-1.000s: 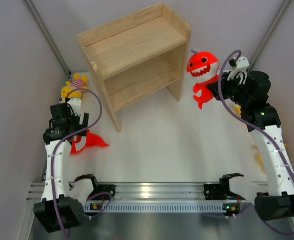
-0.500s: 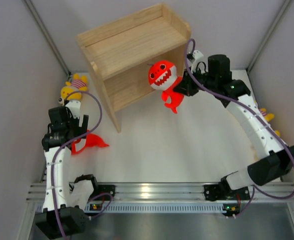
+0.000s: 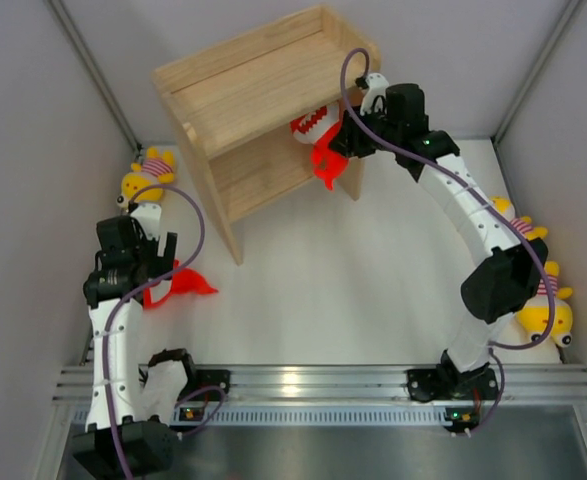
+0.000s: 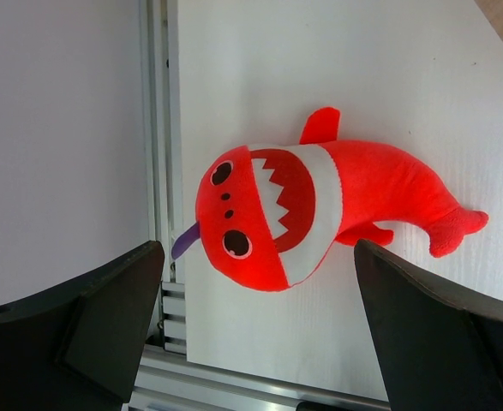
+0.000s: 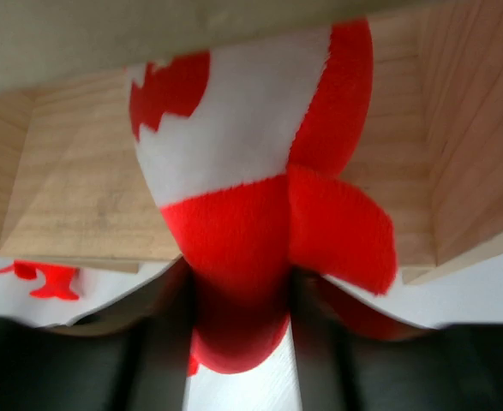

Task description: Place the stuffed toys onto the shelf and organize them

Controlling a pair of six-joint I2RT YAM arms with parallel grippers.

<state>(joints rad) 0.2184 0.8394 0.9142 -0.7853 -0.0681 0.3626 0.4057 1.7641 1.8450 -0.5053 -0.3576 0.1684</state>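
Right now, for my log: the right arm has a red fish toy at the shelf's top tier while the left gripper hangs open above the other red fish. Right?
Not the top: the red fish toy is partway into the shelf's lower tier, as the top external view shows. The left gripper does hang open above the other red fish.

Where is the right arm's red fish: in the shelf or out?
Partly in: the red fish has its head under the shelf top, tail hanging past the lower board's front edge.
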